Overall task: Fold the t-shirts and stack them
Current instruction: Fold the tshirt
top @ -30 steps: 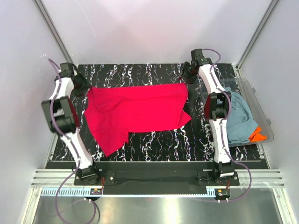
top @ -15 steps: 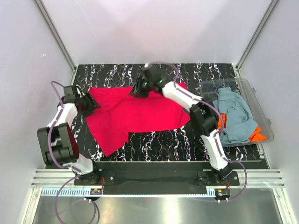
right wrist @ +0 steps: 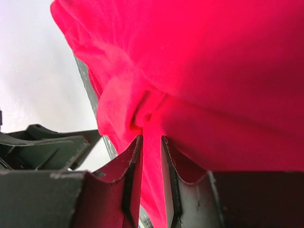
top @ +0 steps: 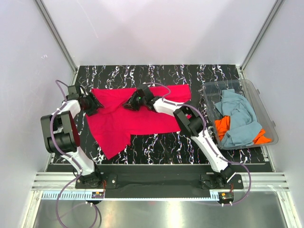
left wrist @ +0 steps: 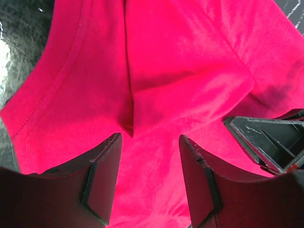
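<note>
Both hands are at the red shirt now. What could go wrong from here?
1. The right hand is nearly shut over the red t-shirt and may pinch several layers, so a lift may drag the cloth into a crooked fold.
2. The left hand stands open over the shirt's edge; if only one side is gripped, the shirt may pull lopsided.
3. The two hands work close together over the shirt and could bump.

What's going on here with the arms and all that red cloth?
Two robot arms are folding a red t-shirt spread on the table. The right gripper is nearly shut over its cloth; the left gripper hovers open over its left edge. A grey-blue shirt and an orange shirt lie in the clear tub.
</note>
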You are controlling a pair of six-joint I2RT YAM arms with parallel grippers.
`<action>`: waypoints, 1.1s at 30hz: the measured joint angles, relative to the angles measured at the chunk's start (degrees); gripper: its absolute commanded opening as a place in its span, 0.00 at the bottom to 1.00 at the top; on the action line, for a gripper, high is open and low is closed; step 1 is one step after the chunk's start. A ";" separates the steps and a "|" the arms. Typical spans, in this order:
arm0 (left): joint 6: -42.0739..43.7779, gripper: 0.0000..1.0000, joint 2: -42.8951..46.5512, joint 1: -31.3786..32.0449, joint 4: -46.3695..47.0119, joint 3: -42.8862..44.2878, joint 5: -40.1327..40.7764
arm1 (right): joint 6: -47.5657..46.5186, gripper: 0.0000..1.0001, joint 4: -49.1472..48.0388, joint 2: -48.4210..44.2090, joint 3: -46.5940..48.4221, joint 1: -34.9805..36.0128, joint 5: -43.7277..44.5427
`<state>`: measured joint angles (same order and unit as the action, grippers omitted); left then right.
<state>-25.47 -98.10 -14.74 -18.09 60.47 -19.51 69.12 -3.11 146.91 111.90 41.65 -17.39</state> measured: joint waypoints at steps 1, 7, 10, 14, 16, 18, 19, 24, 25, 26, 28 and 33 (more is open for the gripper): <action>-0.02 0.55 -0.37 -0.02 0.20 0.09 0.00 | 0.46 0.27 -0.07 0.92 1.14 0.24 0.17; 0.00 0.51 -1.51 -0.31 0.35 0.17 -0.15 | 2.67 0.27 -0.72 3.87 6.27 1.84 1.09; 0.00 0.54 -1.64 -0.33 0.59 0.17 -0.31 | 3.91 0.26 -0.74 4.04 6.43 2.32 1.66; 0.00 0.55 -1.90 -0.39 0.74 0.31 -1.16 | 5.09 0.25 -0.81 4.09 6.32 2.43 1.99; 0.00 0.54 -2.03 -0.42 0.94 0.37 -1.79 | 5.27 0.27 -2.08 4.09 5.31 2.43 2.43; -0.04 0.54 -2.21 -0.42 1.14 0.55 -2.43 | 5.79 0.30 -3.61 4.02 3.32 2.43 2.95; -0.07 0.54 -2.23 -0.44 1.31 0.57 -2.67 | 6.25 0.31 -5.42 3.98 2.38 2.36 2.73; -0.26 0.51 -2.23 -0.44 1.53 0.57 -3.37 | 6.23 0.32 -8.41 2.91 -0.37 2.34 2.89; -0.35 0.50 -2.23 -0.44 1.60 0.57 -3.48 | 6.23 0.33 -8.83 2.82 -0.70 2.34 2.91; -0.50 0.49 -2.23 -0.46 1.68 0.57 -3.61 | 6.25 0.33 -9.18 2.73 -0.98 2.34 2.91; -0.55 0.52 -2.23 -0.48 1.90 0.57 -3.91 | 6.25 0.34 -9.55 2.62 -1.25 2.34 2.89; -0.68 0.57 -2.23 -0.55 2.32 0.55 -4.79 | 6.56 0.41 -11.34 1.92 -2.86 2.34 2.89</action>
<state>-26.15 -100.33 -15.29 -15.77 61.01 -24.29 75.68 -14.46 148.83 109.03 43.99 -14.50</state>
